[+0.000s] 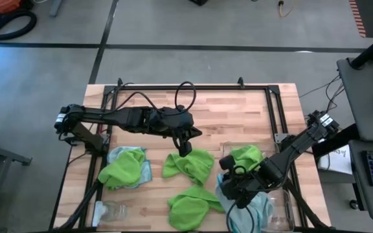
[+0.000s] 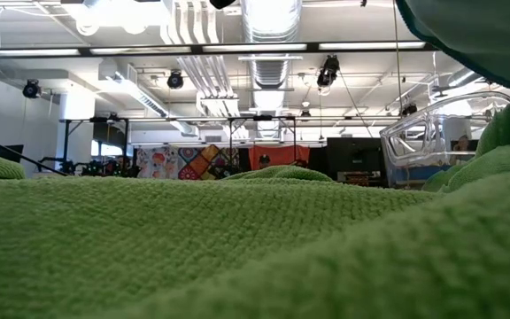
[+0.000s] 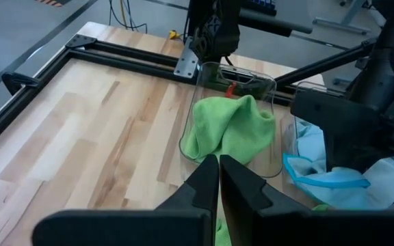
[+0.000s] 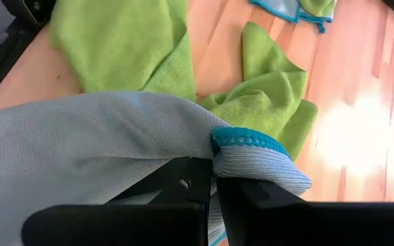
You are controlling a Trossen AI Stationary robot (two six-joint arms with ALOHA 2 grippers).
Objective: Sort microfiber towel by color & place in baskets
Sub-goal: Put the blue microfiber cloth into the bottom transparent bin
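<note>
My right gripper [image 1: 238, 196] is shut on a pale blue microfiber towel [image 1: 256, 208] above the near right basket [image 1: 283, 217]. The far right basket [image 3: 204, 75] holds a lime green towel [image 1: 246, 155]. My left gripper [image 1: 185, 149] is shut and hovers over the far edge of a green towel [image 1: 192, 166] lying at the table's middle; nothing shows between its fingertips [image 3: 219, 164]. Another green towel [image 1: 190, 208] lies near the front edge. At the left, a green towel [image 1: 123, 168] lies on a blue one [image 1: 146, 173]. My right gripper pinches the blue towel between its two fingers at its teal-stitched hem [image 4: 246, 141], where the cloth is folded over in more than one layer. The fingers slant down from the table's right side. The rest of the towel [image 4: 81, 143] drapes slack from the fingers.
A small clear glass jar [image 1: 112, 210] lies at the near left corner. A black metal frame [image 1: 193, 87] runs around the table's far and side edges. Bare wood [image 1: 225, 116] lies toward the far side. In the low view a green towel [image 2: 237, 248] fills the foreground.
</note>
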